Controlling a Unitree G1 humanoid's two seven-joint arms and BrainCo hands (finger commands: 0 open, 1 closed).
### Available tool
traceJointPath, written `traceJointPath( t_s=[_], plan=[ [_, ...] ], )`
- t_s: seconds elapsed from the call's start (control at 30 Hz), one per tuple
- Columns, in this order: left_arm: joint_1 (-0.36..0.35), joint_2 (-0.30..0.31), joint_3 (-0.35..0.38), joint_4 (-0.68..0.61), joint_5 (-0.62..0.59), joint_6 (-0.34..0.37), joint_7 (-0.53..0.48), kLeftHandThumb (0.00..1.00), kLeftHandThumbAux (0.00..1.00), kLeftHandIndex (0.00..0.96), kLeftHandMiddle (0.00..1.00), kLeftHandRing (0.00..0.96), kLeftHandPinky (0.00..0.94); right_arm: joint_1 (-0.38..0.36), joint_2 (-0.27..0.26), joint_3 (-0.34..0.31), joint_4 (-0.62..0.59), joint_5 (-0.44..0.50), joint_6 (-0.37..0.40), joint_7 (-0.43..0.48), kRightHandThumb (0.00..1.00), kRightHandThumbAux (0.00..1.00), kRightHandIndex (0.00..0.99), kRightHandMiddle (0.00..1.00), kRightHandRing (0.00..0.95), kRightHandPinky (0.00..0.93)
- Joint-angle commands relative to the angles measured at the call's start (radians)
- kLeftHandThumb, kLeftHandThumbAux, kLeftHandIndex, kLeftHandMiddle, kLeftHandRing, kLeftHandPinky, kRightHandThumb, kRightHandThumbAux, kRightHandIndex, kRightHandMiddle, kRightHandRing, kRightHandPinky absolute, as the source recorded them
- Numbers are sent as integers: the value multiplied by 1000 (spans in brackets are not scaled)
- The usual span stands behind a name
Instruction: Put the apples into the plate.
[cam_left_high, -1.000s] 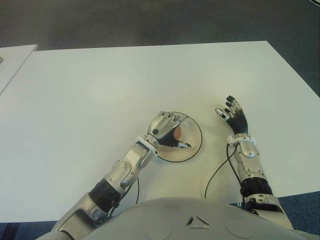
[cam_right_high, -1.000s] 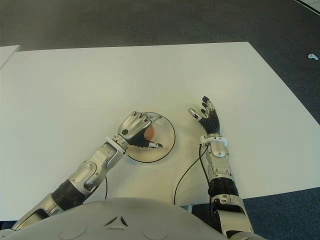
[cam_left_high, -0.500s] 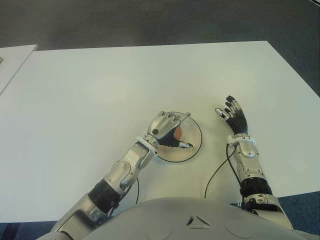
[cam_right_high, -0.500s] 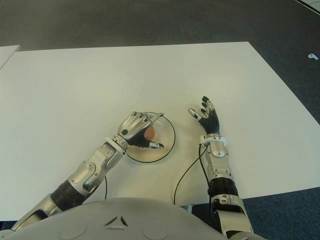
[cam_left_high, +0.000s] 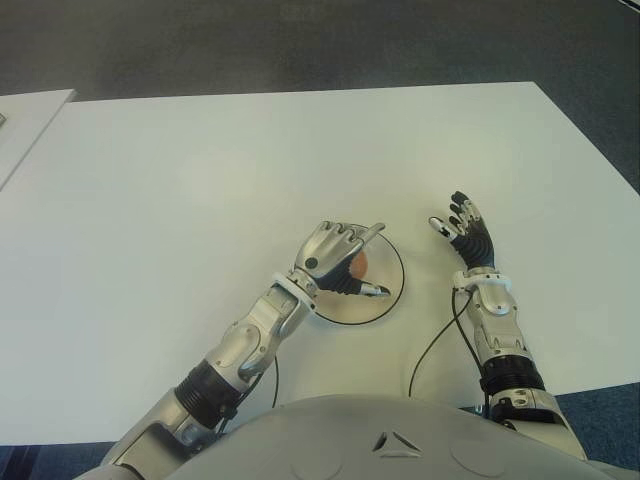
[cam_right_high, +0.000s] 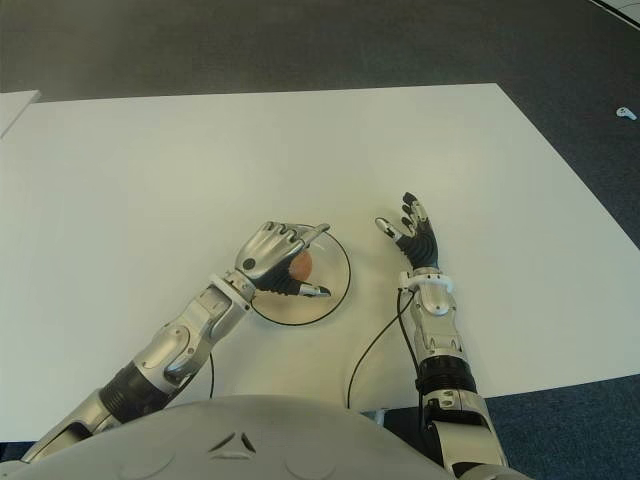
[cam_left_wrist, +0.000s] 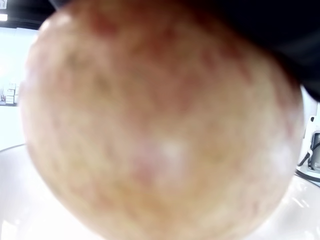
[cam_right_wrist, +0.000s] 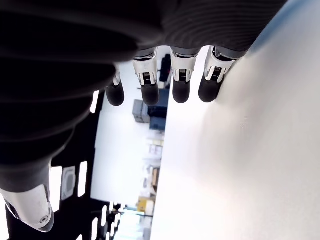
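- White table (cam_left_high: 200, 170), dark floor beyond.
- Your left hand (cam_left_high: 335, 262) is over the plate (cam_left_high: 385, 300), fingers loosely curled around the apple (cam_left_high: 357, 266) beneath the palm.
- Right hand (cam_left_high: 466, 236), beside the plate's right, fingers spread, empty.

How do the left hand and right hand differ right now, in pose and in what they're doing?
The left hand is over the plate, fingers curled around the apple, index finger lifting off; the right hand shows beside the plate, on its right, holding nothing. The left hand's back faces up; the right hand's fingers are spread straight, pointing away from the robot. Both show over the white table.
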Motion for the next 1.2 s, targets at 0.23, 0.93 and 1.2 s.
traceJointPath(
  t_s=[0.23,0.93,1.2],
  plan=[
    [15,5,7,-32,5,4,-17,60,242,0,0,0,0,70,26,40,56,-16,110,40,27,655,0,0,0,0],
    [30,-3,8,-65,7,17,-53,55,249,0,0,0,0,92,24,42,22,-8,120,46,24,647,0,0,0,0],
    [39,-5,9,-75,9,18,-51,64,248,0,0,0,0,98,20,47,10,-17,132,40,30,631,0,0,0,0]
  ],
)
